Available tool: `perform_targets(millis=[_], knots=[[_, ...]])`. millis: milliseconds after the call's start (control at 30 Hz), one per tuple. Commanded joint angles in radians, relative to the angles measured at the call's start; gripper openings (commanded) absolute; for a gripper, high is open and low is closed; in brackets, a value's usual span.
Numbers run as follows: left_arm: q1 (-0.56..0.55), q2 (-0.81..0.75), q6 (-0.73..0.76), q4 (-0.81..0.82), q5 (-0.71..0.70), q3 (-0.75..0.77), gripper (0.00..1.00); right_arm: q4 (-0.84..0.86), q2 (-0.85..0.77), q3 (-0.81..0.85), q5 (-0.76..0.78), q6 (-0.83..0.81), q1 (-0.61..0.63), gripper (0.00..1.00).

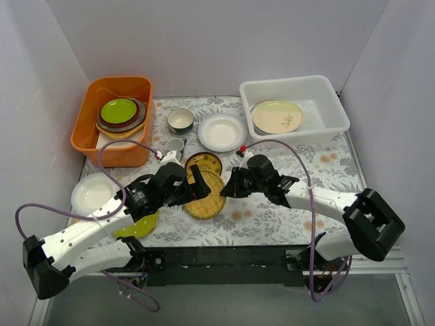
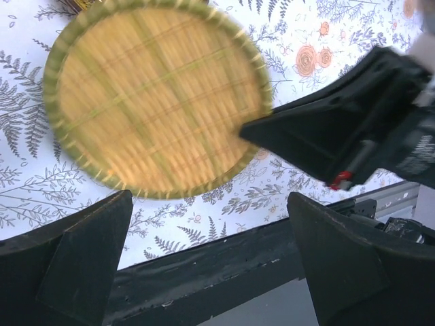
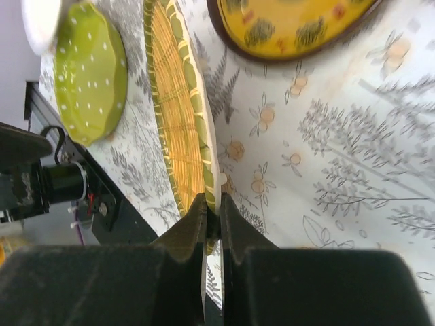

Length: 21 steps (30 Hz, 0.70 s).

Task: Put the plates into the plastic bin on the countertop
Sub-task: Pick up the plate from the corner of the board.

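Note:
The woven-straw yellow plate (image 1: 206,197) is held up above the leaf-print countertop (image 1: 272,214) in front of the arms. My right gripper (image 1: 227,188) is shut on its right rim; the right wrist view shows the rim (image 3: 212,183) pinched between both fingers. My left gripper (image 1: 201,185) hangs open and empty over the plate's left side, and the plate (image 2: 156,95) fills its wrist view. The white plastic bin (image 1: 326,122) stands at the back right with a cream leaf-sprig plate (image 1: 277,117) inside.
A small brown-and-yellow plate (image 1: 203,162) lies behind the raised woven one. A plain white plate (image 1: 221,131), a teal-inside bowl (image 1: 180,120) and a grey cup (image 1: 175,145) stand behind. A white plate (image 1: 94,193) and a lime dotted plate (image 1: 139,227) lie left. An orange tub (image 1: 92,132) holds more plates.

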Motion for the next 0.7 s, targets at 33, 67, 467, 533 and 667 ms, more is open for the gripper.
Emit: perform_targets(millis=[33,67,467,533,667], knots=[[0.006,-0.037,-0.003,-0.074,-0.056,0.079,0.98,-0.195,-0.136,0.151,0.132,-0.103,-0.04,0.01],[0.006,-0.038,-0.001,-0.075,-0.058,0.084,0.98,-0.199,-0.157,0.165,0.133,-0.109,-0.049,0.01],[0.006,-0.034,-0.007,-0.111,-0.069,0.081,0.98,-0.353,-0.275,0.24,0.167,-0.164,-0.164,0.01],[0.006,-0.032,-0.007,-0.109,-0.069,0.069,0.98,-0.366,-0.274,0.257,0.17,-0.177,-0.184,0.01],[0.006,-0.031,-0.013,-0.103,-0.057,0.053,0.98,-0.38,-0.251,0.304,0.143,-0.212,-0.238,0.01]])
